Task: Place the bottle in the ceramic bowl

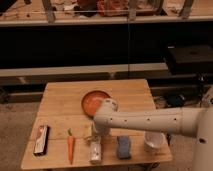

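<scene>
The bottle [95,150], slim and whitish, lies on the wooden table [60,107] near its front edge. My gripper [93,134] hangs just above the bottle's far end, at the tip of the white arm [150,121] that reaches in from the right. It is open and holds nothing. The ceramic bowl [93,102], shallow and orange-red, sits at the table's middle, behind the gripper and partly covered by the wrist.
An orange carrot [70,147] lies left of the bottle and a blue sponge [123,147] right of it. A white cup [154,141] stands at the front right. A dark flat packet [41,139] lies at the front left.
</scene>
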### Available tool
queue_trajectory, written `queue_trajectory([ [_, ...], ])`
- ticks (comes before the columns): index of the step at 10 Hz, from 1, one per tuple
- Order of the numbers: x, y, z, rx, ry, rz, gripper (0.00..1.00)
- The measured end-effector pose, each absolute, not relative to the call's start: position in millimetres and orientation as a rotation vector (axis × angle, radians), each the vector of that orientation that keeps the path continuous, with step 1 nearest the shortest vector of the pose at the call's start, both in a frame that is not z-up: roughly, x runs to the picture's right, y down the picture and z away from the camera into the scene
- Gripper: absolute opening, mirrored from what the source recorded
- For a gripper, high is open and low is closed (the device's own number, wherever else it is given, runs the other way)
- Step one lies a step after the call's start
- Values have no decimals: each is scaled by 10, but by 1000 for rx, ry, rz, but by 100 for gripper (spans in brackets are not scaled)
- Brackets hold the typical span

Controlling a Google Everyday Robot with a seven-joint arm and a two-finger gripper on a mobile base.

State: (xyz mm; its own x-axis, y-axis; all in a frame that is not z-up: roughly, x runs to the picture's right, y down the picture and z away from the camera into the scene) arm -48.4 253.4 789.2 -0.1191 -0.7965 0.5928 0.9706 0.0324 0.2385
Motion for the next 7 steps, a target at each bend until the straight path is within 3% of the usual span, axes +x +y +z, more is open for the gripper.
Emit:
queue_trajectory([
  [3,-477,2525,7919,-320,-697,-1552,79],
  [4,-479,2523,7925,-321,-696,-1553,75],
  [6,-494,2518,7937,-321,-695,-1559,55],
  [7,-493,2521,7944,-322,-695,-1560,52],
])
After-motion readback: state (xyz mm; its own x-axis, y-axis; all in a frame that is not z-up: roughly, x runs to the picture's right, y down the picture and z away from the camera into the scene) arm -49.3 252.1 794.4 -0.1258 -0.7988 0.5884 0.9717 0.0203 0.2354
